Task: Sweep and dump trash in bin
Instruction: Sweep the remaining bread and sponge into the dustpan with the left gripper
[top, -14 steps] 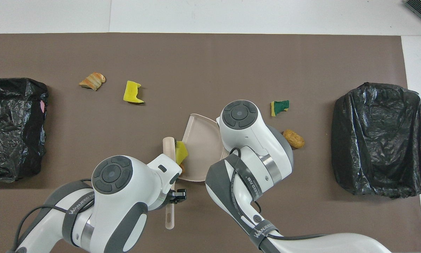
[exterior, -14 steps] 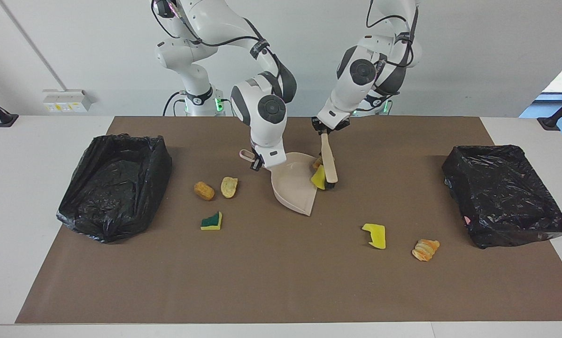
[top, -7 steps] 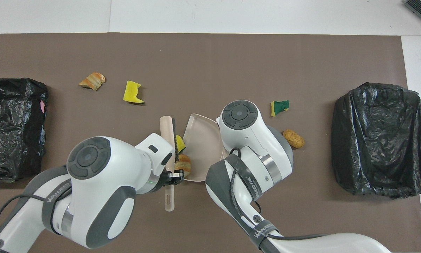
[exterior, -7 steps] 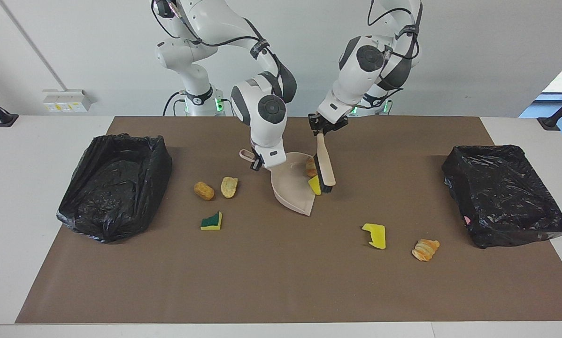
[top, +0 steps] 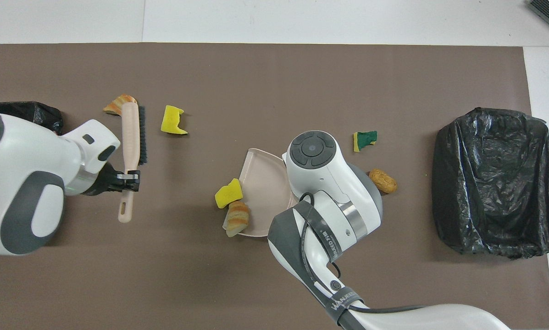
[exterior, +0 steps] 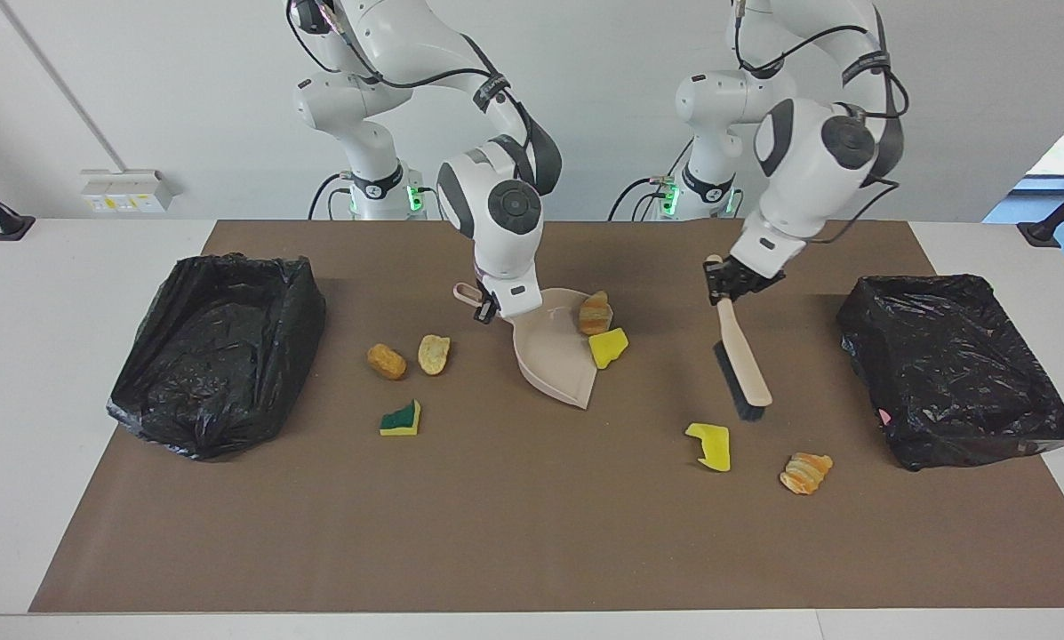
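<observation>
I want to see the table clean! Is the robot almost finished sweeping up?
Not yet. Both bins hold no scraps. Two scraps sit at the dustpan edge, which the right gripper holds. The left gripper holds the brush over the brown mat. Five scraps still lie loose.

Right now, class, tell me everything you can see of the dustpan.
The dustpan is beige, smooth, plastic-looking, with a flat tray, low side walls and a looped handle end. It rests on the brown mat mid-table, its open mouth toward the left arm's end. The right tool is shut on its handle. A yellow sponge piece and a bread-like lump sit at its mouth edge, seemingly touching it.
</observation>
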### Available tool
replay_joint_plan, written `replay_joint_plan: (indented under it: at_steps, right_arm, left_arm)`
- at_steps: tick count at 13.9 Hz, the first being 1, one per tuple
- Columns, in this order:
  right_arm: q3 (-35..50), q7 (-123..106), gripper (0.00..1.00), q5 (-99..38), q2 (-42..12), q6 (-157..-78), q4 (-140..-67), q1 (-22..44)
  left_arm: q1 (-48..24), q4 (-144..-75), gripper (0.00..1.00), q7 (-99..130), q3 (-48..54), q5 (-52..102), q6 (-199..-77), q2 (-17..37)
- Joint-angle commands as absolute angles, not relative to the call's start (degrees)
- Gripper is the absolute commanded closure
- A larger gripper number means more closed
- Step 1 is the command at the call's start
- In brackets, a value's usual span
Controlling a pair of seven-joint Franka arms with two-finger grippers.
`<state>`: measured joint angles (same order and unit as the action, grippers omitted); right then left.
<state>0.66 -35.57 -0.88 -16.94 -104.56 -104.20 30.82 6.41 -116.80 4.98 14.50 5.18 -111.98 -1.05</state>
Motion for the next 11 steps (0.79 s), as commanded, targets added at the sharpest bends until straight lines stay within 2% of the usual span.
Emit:
replay_joint_plan:
  at_steps: [1, 3, 6, 11]
  right_arm:
    - [1.14, -32.44, 1.0, 0.0, -15.47, -104.68, -105.73, 30.41]
    - [1.14, -32.43, 1.0, 0.0, -15.47, -104.76, -105.73, 30.41]
    - [1.14, -32.43, 1.0, 0.0, -15.47, -104.85, -105.73, 30.5]
    - [1.14, -32.34, 1.0, 0.0, -15.47, -104.85, -105.73, 30.59]
  left_arm:
    - [10.1, -104.97, 1.0, -4.17, 15.47, -5.05, -108.19, 8.86]
    - [13.87, -101.53, 1.0, -10.35, 15.47, -9.82, -108.72, 12.72]
    - [15.81, -96.69, 1.0, -17.62, 15.47, -14.4, -111.08, 18.88]
    - [15.3, -90.44, 1.0, -23.91, 15.47, -18.9, -111.45, 26.62]
